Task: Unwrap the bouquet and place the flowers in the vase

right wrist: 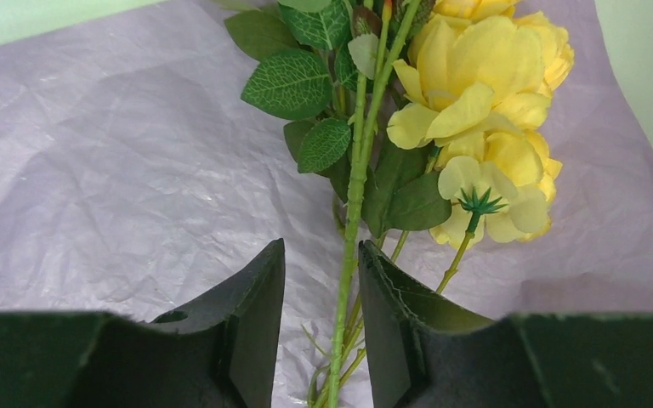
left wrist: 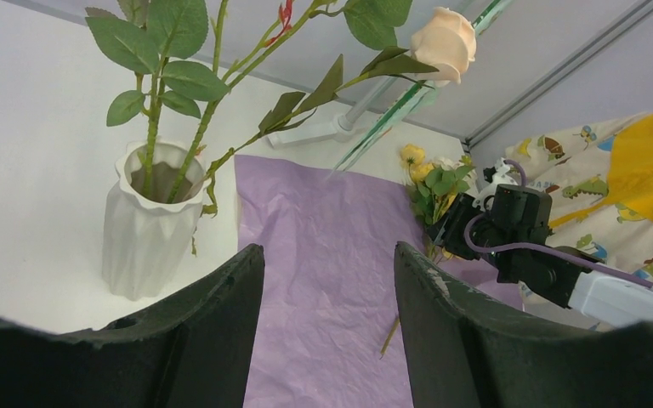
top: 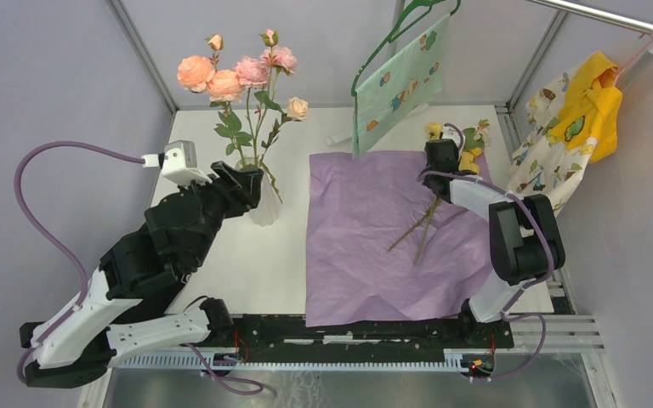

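Observation:
The bouquet's purple paper (top: 366,246) (left wrist: 323,221) (right wrist: 93,170) lies spread flat on the table. On its far right corner lies a spray of yellow flowers (top: 474,144) (right wrist: 476,102) (left wrist: 429,174), stems pointing toward me. My right gripper (top: 444,153) (right wrist: 321,246) is open with its jaws either side of the green stems (right wrist: 349,255), a gap showing on the left. The white ribbed vase (top: 265,208) (left wrist: 149,225) stands left of the paper and holds pink and peach roses (top: 238,72). My left gripper (top: 251,183) (left wrist: 329,251) hangs open and empty beside the vase.
A mint-green patterned cloth (top: 395,81) hangs on a hanger over the paper's far edge. A yellow and cream garment (top: 578,119) hangs from a rail (top: 595,15) at the right. Metal frame posts stand at the back corners.

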Robot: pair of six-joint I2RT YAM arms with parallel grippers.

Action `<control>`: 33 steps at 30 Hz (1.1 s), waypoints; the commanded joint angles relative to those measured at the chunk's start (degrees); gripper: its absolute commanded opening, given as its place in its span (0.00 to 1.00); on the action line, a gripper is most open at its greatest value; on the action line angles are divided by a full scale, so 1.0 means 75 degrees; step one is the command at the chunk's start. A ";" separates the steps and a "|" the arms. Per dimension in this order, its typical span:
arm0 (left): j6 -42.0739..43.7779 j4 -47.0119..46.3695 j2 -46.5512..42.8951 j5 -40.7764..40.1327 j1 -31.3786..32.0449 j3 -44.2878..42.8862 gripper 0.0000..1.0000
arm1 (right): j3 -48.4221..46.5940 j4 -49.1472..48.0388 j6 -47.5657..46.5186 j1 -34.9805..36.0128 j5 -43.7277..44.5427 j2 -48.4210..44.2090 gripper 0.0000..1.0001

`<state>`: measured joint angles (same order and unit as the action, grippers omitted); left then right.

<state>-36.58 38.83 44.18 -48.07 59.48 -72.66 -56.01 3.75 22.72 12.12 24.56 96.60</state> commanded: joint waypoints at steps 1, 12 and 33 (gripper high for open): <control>0.0213 -0.0359 -0.0160 -0.0019 -0.0020 0.0049 0.64 | -0.0026 -0.0143 0.0064 -0.0103 0.0083 0.0270 0.42; 0.0236 -0.0355 -0.0208 -0.0035 -0.0014 0.0079 0.65 | -0.0304 -0.0072 0.0086 -0.0294 -0.0083 0.0671 0.28; 0.0178 -0.0357 -0.0165 -0.0071 -0.0014 0.0157 0.65 | 0.0745 -0.1040 0.0259 -0.0051 -0.1221 -0.1691 0.00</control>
<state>-36.58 38.81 42.61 -47.90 59.48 -71.50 -51.42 1.72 24.36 10.57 18.06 90.24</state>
